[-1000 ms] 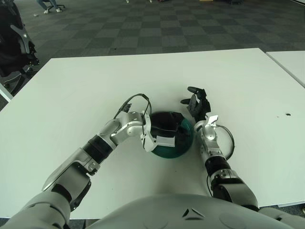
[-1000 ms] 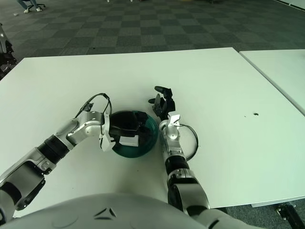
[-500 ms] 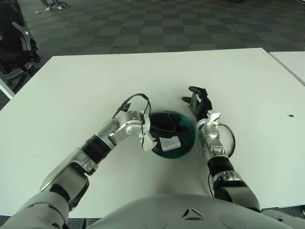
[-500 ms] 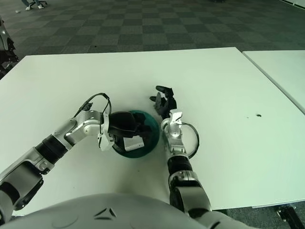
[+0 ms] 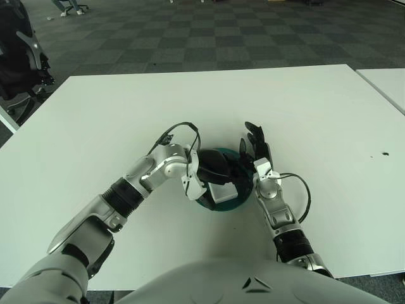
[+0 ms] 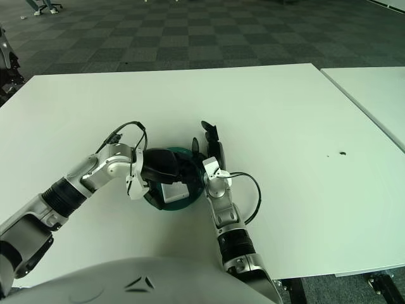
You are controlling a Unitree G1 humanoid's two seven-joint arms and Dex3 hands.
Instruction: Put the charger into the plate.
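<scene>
Charger (image 5: 222, 191) lies in the plate (image 5: 241, 201), my left hand (image 5: 212, 170) curled over it; right hand (image 5: 254, 149) beside the plate, fingers spread. Looks rigid, light; I'd grip its flat sides.

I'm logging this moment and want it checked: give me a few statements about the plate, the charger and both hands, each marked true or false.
1. The white square charger lies inside the dark green round plate. True.
2. The left hand is over the plate. True.
3. The right hand is far off at the white table's right edge. False: it is beside the plate's right rim, fingers spread.
4. The plate stands on the chequered floor. False: it stands on the table.
</scene>
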